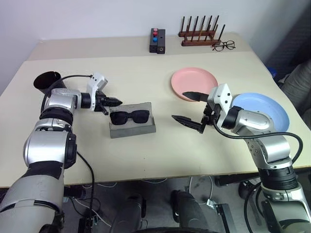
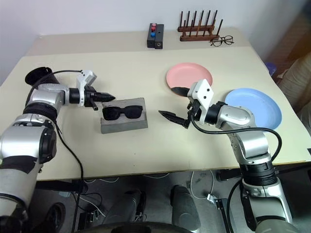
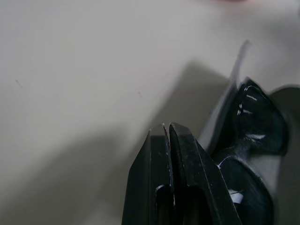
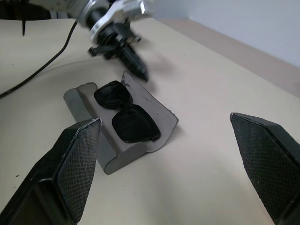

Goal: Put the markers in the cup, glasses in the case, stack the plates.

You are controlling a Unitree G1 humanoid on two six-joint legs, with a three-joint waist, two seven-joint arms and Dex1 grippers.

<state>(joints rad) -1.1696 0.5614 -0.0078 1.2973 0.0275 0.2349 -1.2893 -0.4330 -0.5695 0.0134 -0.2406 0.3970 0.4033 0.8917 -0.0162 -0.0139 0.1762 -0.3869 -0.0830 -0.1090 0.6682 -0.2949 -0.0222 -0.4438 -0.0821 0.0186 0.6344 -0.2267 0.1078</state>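
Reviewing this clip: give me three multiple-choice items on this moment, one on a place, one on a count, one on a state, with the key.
1. Where are the glasses?
A. On the pink plate
B. In the open case
C. In the cup

2. How many plates lie on the table?
A. One
B. Two
C. Three

3. How do the right gripper fingers stand?
A. Spread wide, holding nothing
B. Shut on a marker
C. Shut on the case

Key: 1 B, they lie in the grey case. 2 B, the pink plate and the blue plate, apart. 3 A, both views show a wide, bare gap.
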